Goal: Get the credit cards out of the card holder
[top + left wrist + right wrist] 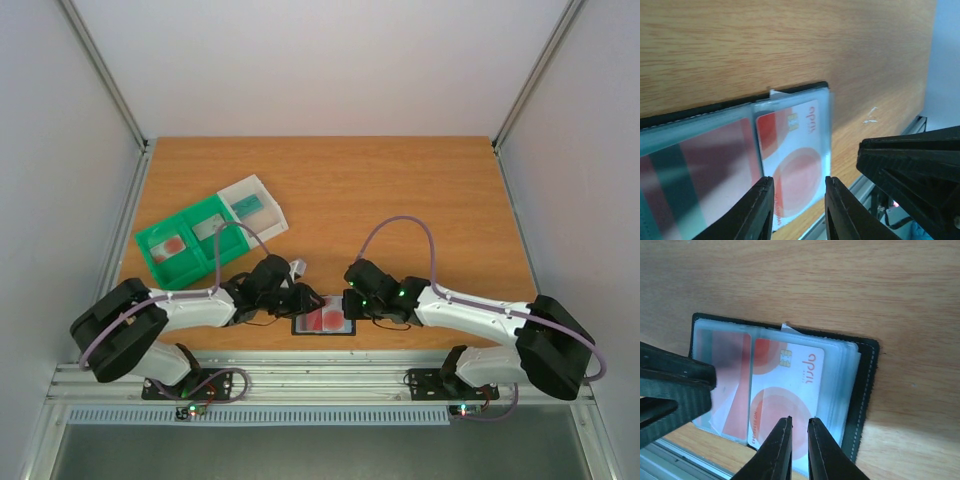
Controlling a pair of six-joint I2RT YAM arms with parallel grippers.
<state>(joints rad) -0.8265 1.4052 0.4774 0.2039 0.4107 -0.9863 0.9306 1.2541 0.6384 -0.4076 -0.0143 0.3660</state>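
Two cards show inside the open black folding card holder point(866, 385), which lies flat on the wooden table point(400, 190) at its near edge, between both arms; a white-and-red chip card point(790, 385) sits in the right-hand clear sleeve, a blurred red-pink card point(732, 385) in the left-hand one. Left gripper point(798, 187) — jaws parted, straddling the chip card's lower end, no contact visible. Right gripper point(799, 422) — fingers almost together over that same card's edge; can't tell if it's pinching. The green-and-white plastic sorting tray point(165, 262) is well apart, far-left.
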